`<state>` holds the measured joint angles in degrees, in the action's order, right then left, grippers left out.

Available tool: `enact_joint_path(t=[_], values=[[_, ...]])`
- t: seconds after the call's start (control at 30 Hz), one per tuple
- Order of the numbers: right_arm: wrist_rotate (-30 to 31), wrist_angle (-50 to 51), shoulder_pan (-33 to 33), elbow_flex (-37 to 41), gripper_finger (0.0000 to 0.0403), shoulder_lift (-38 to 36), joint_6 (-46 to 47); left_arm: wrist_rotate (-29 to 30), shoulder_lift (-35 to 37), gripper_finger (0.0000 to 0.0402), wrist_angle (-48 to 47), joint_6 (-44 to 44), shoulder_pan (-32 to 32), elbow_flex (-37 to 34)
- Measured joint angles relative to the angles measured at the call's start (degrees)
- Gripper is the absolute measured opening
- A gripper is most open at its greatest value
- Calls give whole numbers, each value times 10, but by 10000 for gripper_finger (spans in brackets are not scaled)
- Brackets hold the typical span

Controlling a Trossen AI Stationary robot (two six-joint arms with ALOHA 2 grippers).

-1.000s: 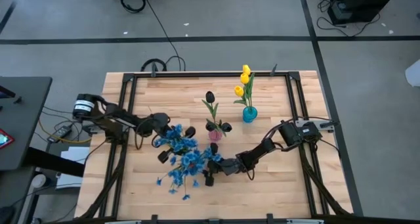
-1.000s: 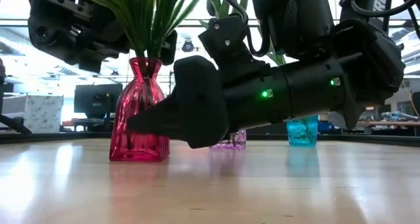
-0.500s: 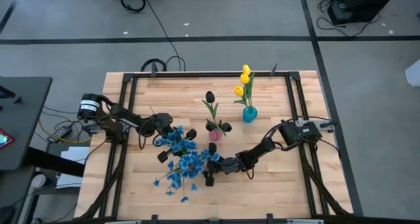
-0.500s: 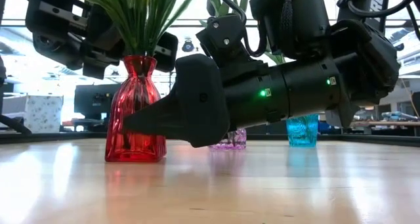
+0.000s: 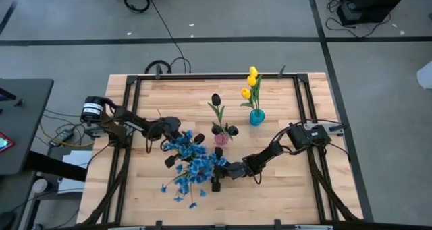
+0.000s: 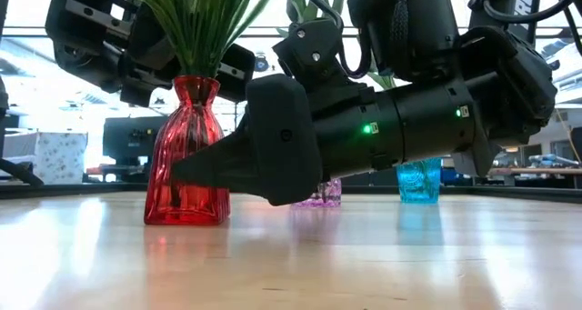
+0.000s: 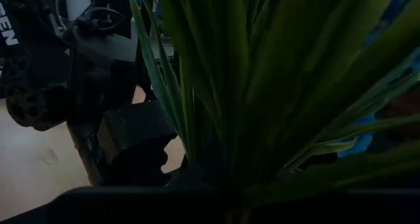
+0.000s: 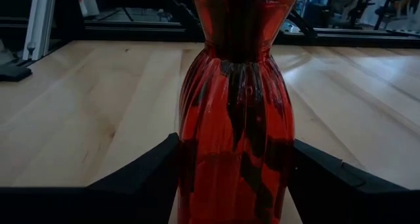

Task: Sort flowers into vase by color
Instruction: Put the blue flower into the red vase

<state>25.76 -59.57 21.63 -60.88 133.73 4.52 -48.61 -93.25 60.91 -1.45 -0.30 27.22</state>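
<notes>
Right claw low at centre frame of the high view, fingers spread wide on either side of the red vase; the wrist view shows glass between them, contact unclear. Vase stands upright on the counter, holding the blue flowers, whose blossoms spread over centre-left of the high view. Left claw sits up among the green stems above the vase neck; cannot tell whether its fingers are open or closed. Dark tulips in the pink vase at centre; yellow tulips in the teal vase, upper centre-right.
</notes>
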Motion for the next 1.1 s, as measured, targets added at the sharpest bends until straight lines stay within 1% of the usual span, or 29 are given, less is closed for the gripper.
enact_joint_path(t=[0.13,0.37,0.5,0.6,0.77,0.9,1.0,1.1], values=[[-1,0,0,0,258,0,0,25,-12,21,1,12,-13,1],[1,1,-1,0,258,0,0,28,-27,22,13,-1,-16,6],[1,0,-1,0,258,0,0,30,-27,35,4,-6,-17,6],[1,0,-1,0,258,0,0,37,-27,65,1,-9,-17,5],[2,1,-1,0,258,0,0,38,-27,146,1,-21,-12,5],[3,0,-1,0,258,1,0,-9,-10,205,-12,-36,15,4],[2,0,-2,0,258,1,0,-33,11,230,-38,-31,33,4],[2,0,-2,0,258,1,0,-43,26,239,-79,8,40,4]])
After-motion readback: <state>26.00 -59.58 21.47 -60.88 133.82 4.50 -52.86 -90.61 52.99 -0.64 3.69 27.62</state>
